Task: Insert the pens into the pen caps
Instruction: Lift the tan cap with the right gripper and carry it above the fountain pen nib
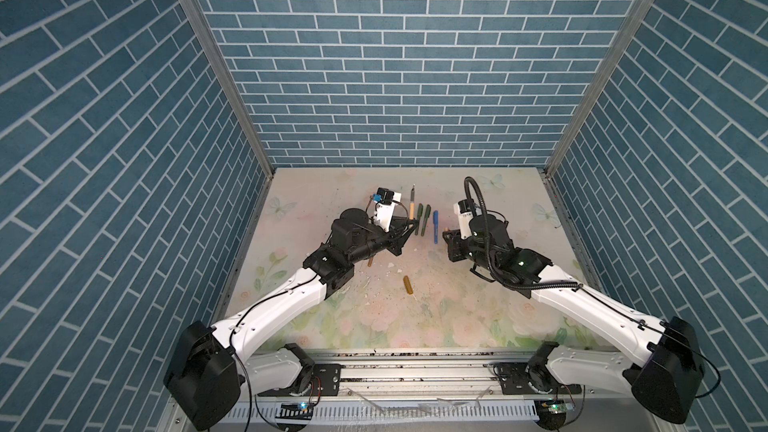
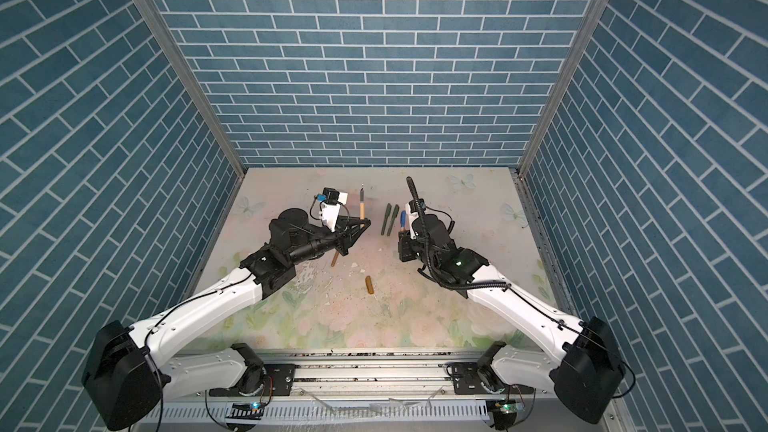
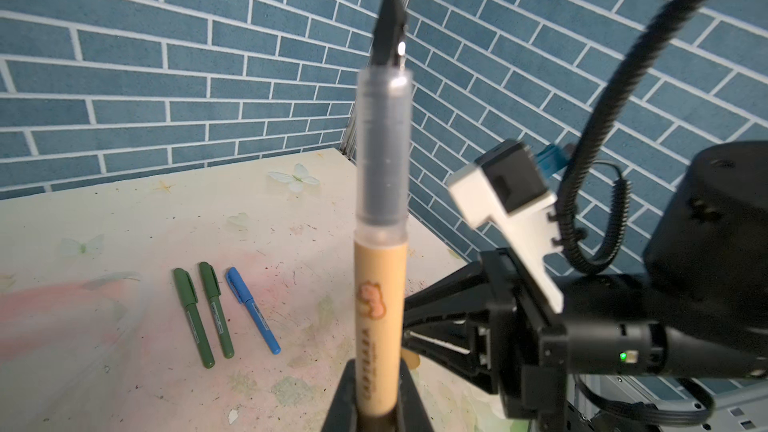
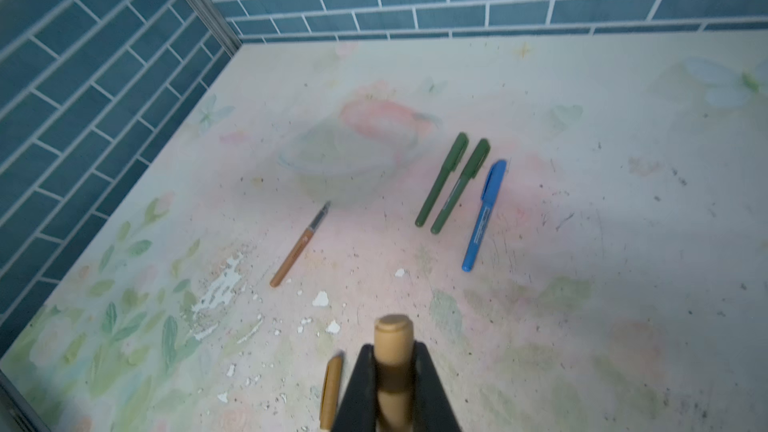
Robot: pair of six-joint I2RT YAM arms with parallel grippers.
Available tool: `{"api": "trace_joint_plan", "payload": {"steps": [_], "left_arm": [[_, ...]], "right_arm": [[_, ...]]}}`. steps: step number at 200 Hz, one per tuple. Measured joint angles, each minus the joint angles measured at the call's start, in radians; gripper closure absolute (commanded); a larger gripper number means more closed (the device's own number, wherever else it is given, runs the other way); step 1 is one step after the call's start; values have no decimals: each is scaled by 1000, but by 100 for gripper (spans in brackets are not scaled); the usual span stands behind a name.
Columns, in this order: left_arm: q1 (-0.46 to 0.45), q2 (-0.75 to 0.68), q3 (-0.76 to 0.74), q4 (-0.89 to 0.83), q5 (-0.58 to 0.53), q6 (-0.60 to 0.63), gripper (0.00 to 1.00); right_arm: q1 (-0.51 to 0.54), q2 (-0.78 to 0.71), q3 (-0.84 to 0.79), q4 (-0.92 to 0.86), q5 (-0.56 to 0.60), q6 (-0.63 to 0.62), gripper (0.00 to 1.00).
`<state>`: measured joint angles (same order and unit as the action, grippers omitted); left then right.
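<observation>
My left gripper (image 3: 378, 384) is shut on a golden-brown pen (image 3: 380, 292) and holds it upright above the table, dark tip up; both top views show this pen (image 1: 412, 207) (image 2: 362, 207). In the right wrist view my right gripper (image 4: 393, 363) is shut on an amber pen cap (image 4: 393, 338), whose closed end sticks out past the fingers. A second golden-brown pen (image 4: 299, 245) lies bare on the mat, partly under the left arm in a top view (image 2: 335, 258). Another amber cap (image 1: 408, 285) (image 4: 331, 392) lies loose. Two green pens (image 1: 418, 220) (image 1: 427, 220) and a blue pen (image 1: 435, 226) lie side by side with caps on.
Blue brick walls (image 1: 395, 76) close in the back and both sides of the flowered mat (image 1: 457, 326). White flakes (image 4: 321, 299) are scattered near the middle. The right arm's black cable (image 3: 602, 118) arches close to the held pen in the left wrist view.
</observation>
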<state>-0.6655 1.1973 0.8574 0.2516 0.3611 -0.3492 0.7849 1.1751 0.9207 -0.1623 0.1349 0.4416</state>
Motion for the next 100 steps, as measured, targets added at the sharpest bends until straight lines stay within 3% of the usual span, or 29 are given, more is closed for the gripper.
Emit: {"api": "trace_joint_plan", "payload": {"steps": [100], "left_arm": [[-48, 61, 0, 5, 2, 0, 100]], "right_arm": [[0, -4, 143, 261, 10, -31, 92]]}}
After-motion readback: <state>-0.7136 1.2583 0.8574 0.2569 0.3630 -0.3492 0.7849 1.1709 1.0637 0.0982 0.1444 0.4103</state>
